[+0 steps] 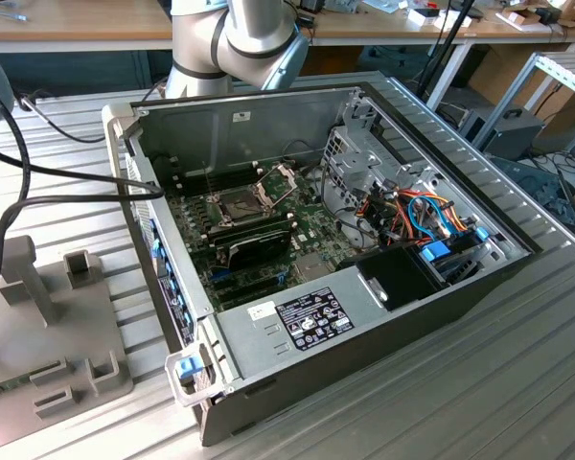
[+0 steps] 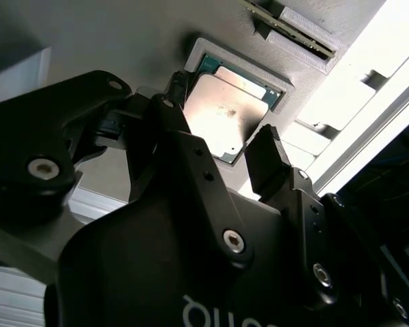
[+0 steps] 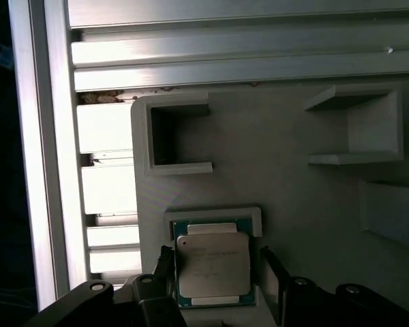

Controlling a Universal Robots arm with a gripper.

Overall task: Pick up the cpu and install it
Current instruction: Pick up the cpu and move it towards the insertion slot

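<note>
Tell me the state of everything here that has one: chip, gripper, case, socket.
cpu: lying flat in its recess in the grey holder, not lifted.
gripper: open, one finger on each side of the cpu.
computer case: panel off, inside exposed.
socket frame: hinged up, open.

cpu (image 3: pixel 213 269) in holder (image 3: pixel 279 184) pocket, end effector (image 3: pixel 217 264) straddling it, seemingly apart

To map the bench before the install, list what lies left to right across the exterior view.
Grey fixture block → blue corner latch → dark socket → metal drive cage → orange and blue cables.
</note>
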